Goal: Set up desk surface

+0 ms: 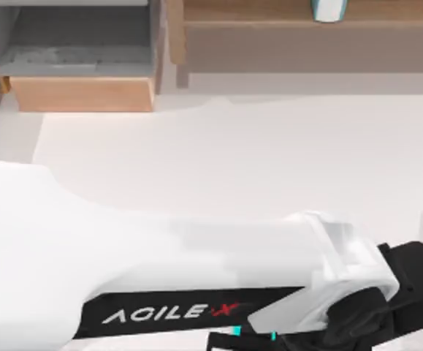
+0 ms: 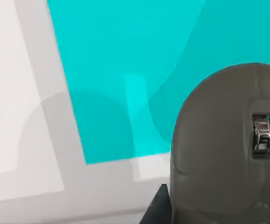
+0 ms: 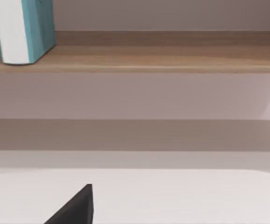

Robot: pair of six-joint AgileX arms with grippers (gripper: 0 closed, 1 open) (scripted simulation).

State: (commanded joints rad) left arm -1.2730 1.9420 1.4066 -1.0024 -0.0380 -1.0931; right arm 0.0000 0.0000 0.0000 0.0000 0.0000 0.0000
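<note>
1. Nearest the top camera was the left arm [image 1: 160,270], a broad white link with AgileX lettering that reached across the lower part of the frame toward the right.

2. Its wrist camera looked close down on a grey mouse [image 2: 228,149] with a scroll wheel, lying partly over a cyan pad [image 2: 139,60]. Whether the fingers of the left gripper were spread or pinching the mouse could not be told; just one dark tip [image 2: 157,207] showed beside the mouse's edge.

3. The counter [image 1: 269,161], the wide white desk surface, ran from under the arm to the back, where a wooden drawer [image 1: 79,91] stood open at the left and a wooden shelf [image 1: 306,22] ran along the right.

4. A teal and white upright object [image 3: 25,30] stood on that shelf, seen from the right wrist camera. The right gripper faced the shelf from low over the counter; one dark tip [image 3: 76,207] showed, and the state of its fingers could not be told either.

5. I judged the step in hand to be seating the mouse on the pad. Doing it well called for lowering it flat and square to the pad's edges, fully inside the cyan border, then lifting straight away so it was not dragged.

6. The right arm was best kept idle, well apart.
</note>
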